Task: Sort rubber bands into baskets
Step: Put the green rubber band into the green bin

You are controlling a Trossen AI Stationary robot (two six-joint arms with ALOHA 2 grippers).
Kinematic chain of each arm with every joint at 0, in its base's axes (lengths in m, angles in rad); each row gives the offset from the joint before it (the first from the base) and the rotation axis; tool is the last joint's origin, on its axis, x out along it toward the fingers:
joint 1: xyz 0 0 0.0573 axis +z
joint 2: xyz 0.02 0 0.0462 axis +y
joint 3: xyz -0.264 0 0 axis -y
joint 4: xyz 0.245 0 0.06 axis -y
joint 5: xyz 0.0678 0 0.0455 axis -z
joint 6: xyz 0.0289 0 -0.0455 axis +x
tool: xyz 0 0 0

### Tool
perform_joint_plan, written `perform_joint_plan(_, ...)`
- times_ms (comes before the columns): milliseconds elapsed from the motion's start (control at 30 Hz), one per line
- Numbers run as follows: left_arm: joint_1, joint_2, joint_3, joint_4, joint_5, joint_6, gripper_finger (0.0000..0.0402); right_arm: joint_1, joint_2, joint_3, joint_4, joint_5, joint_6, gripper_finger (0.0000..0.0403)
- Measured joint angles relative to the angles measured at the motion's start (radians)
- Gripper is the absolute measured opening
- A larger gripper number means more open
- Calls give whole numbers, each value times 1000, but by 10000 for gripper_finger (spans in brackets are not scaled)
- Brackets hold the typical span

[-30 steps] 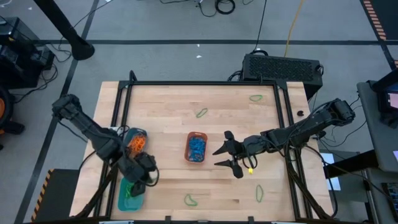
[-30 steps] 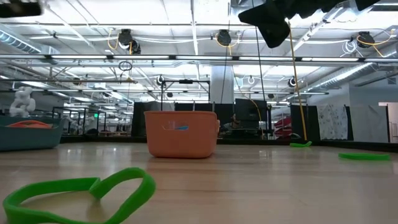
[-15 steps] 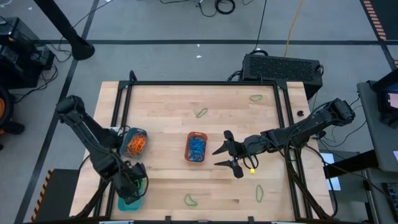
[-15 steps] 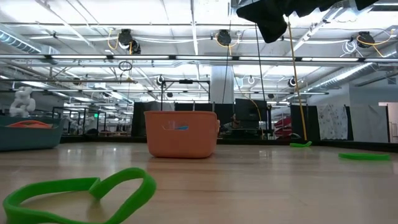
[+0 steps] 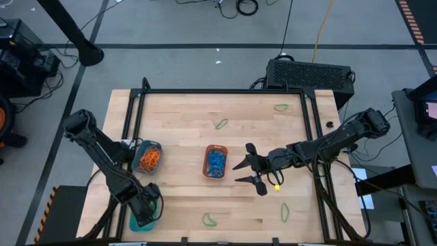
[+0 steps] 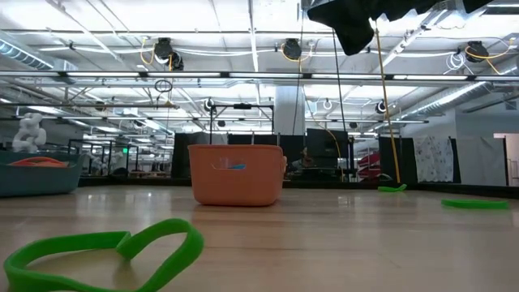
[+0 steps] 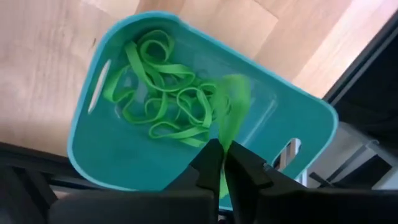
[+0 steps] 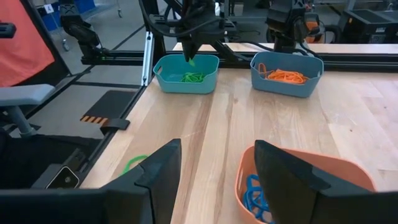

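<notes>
**A:** Item one, near edge?

**B:** Teal basket [image 7: 106,171], at the table's [image 5: 177,130] near left corner. Contents: a heap of green loops. Kept at the edge, it seems, so the middle stays free for picking.

**A:** Tool over it?

**B:** Left gripper [image 7: 221,149], poised above the basket's inside. Fingers almost together, one green band [image 7: 231,102] nipped at the tips and dangling over the heap. Held there, I judge, so it drops among its own colour once let go.

**A:** Item two?

**B:** Two loose green bands, flat on the boards near the front: one [image 5: 209,219] toward the middle, one [image 5: 285,212] further right. Unsorted.

**A:** Middle row?

**B:** Right gripper [image 5: 237,173], hovering right of the orange basket [image 5: 216,162], fingers spread wide, holding nothing. A yellow tag is fixed to that arm's cable. The arm looks to be waiting its turn.

**A:** Orange basket's contents?

**B:** Blue loops. Left of it, well apart, another basket [image 5: 149,156], with orange loops. One colour to each.

**A:** Far side?

**B:** Two more green bands: one [image 5: 221,124] mid-table, one [image 5: 280,107] near the back rail. Both for the teal basket, by my reckoning.
</notes>
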Motion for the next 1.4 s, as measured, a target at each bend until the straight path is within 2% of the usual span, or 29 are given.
perform_joint_plan(167,0,2,0,-38,11,-1,44,0,0,0,0,0,20,194)
perform_joint_plan(433,0,2,0,-104,11,-5,47,0,0,0,-1,0,25,194)
perform_joint_plan(1100,14,2,2,-89,-5,28,48,0,0,0,-1,0,25,194)
perform_joint_plan(1200,32,2,2,-30,-10,53,48,0,0,0,-1,0,25,194)
perform_joint_plan(1300,58,2,2,106,-37,142,48,0,0,0,-1,0,25,194)
perform_joint_plan(1400,92,2,2,282,-157,299,48,0,0,0,-1,0,25,194)
